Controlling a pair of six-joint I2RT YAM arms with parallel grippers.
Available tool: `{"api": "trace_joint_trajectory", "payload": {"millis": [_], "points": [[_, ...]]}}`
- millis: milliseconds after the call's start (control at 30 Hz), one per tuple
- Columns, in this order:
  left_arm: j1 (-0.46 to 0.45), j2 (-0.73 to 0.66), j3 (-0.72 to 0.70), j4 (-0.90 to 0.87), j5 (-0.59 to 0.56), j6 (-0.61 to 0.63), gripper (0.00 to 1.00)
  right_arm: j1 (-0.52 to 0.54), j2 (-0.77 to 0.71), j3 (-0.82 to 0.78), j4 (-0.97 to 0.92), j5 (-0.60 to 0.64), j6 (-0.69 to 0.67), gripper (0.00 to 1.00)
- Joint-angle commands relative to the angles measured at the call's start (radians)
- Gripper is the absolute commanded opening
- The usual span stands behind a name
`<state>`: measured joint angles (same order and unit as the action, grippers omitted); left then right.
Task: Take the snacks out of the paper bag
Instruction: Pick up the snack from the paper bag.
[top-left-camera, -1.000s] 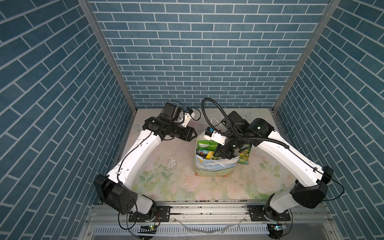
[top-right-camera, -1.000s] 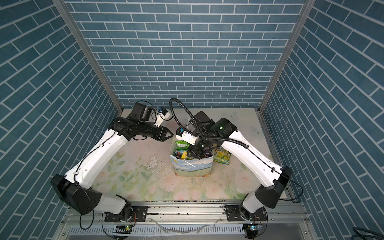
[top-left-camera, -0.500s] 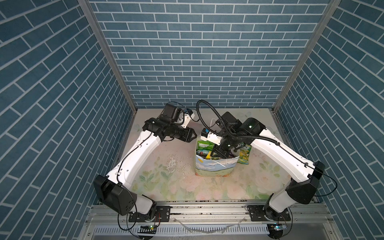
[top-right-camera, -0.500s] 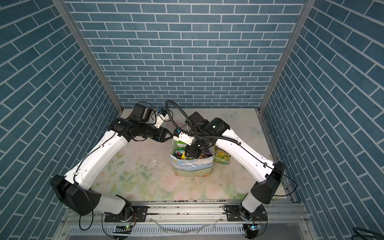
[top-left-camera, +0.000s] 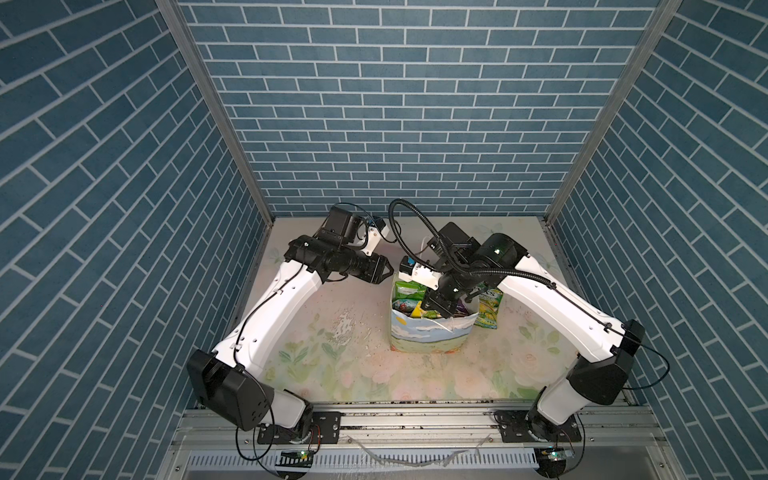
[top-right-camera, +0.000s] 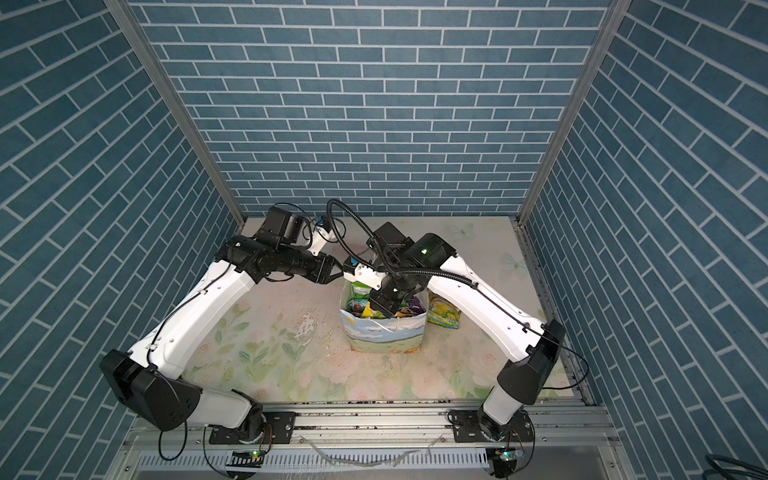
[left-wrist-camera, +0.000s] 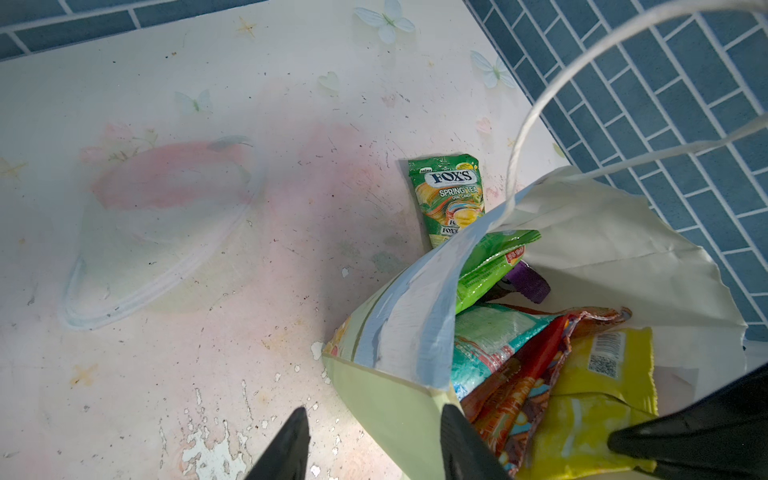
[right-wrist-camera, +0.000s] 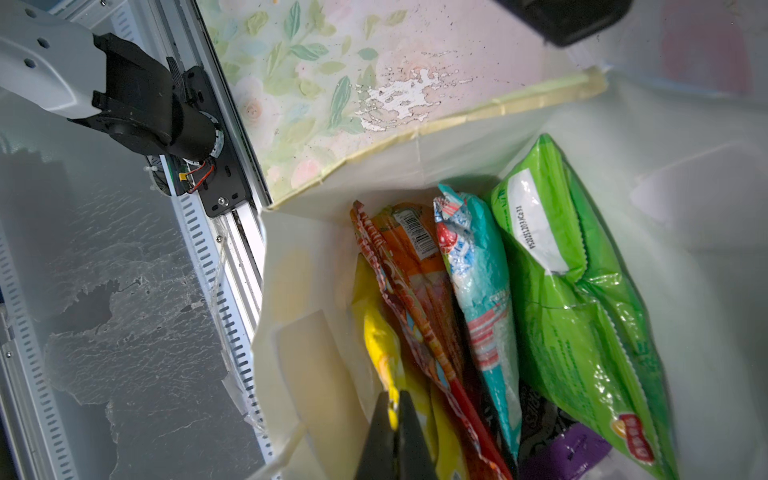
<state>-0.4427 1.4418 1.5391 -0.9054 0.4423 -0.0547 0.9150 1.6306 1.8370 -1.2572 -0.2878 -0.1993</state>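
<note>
The paper bag (top-left-camera: 430, 338) (top-right-camera: 384, 336) stands upright mid-table, its mouth open. Inside it stand the snacks: a green packet (right-wrist-camera: 582, 311), a teal one (right-wrist-camera: 478, 291), a red-orange one (right-wrist-camera: 399, 266), a purple one (right-wrist-camera: 569, 453) and a yellow packet (right-wrist-camera: 376, 340) (left-wrist-camera: 590, 407). My right gripper (right-wrist-camera: 392, 405) (top-left-camera: 432, 309) reaches down into the bag and is shut on the yellow packet's top edge. A green-yellow FOX'S packet (left-wrist-camera: 451, 199) (top-left-camera: 488, 307) lies on the table beside the bag. My left gripper (left-wrist-camera: 376, 440) (top-left-camera: 386, 272) is open at the bag's far-left corner, its fingers astride the pale green side wall (left-wrist-camera: 395, 407).
Brick walls close in the back and both sides. A metal rail (top-left-camera: 415, 415) runs along the front edge. A patch of peeled paint (top-left-camera: 345, 328) lies left of the bag. The bag's white cord handle (left-wrist-camera: 540, 104) arches above its mouth.
My right gripper has moved a little left, dipped into the bag and closed on the yellow packet. The left arm and the bag have stayed put.
</note>
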Motion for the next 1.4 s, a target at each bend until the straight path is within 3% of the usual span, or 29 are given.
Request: {"api": "trace_joint_trajectory", "payload": {"millis": [0, 633, 1367], "points": [[0.008, 0.010, 0.007, 0.011, 0.015, 0.017, 0.53, 0.005, 0.010, 0.030, -0.031, 0.022, -0.034, 0.00], [0.011, 0.036, 0.036, 0.008, 0.023, 0.033, 0.53, 0.004, -0.041, 0.106, 0.060, 0.190, -0.046, 0.00], [0.022, 0.023, 0.028, 0.010, 0.027, 0.041, 0.53, -0.028, -0.151, 0.271, 0.286, 0.238, -0.055, 0.00]]}}
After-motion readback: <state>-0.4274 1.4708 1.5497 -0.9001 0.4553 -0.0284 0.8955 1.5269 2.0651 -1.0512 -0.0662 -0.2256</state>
